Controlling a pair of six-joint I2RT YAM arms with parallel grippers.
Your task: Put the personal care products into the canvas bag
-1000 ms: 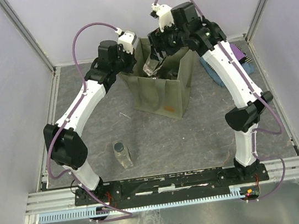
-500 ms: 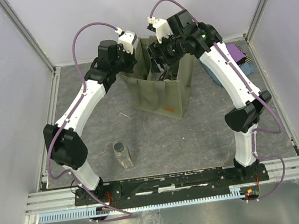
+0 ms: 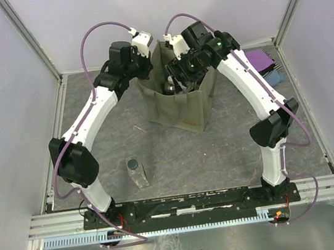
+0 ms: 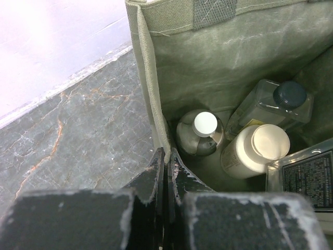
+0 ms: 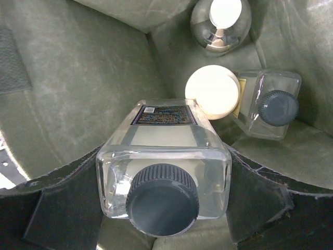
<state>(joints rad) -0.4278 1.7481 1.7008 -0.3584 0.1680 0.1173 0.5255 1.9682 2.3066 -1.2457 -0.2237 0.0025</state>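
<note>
Where the canvas bag (image 5: 78, 67) creases, a clear, ribbed-capped bottle (image 5: 164, 151) hangs.

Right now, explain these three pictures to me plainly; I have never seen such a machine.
Two robot arms are bolted to a table. The overhead picture looks down on both; the other two come from wrist cameras. The left tool pinches the rim of the canvas bag. The right tool grips a clear bottle inside the bag, above a white jar, a silvery bottle and another capped bottle. A lone bottle rests on the table; a folded cloth sits at the right.
</note>
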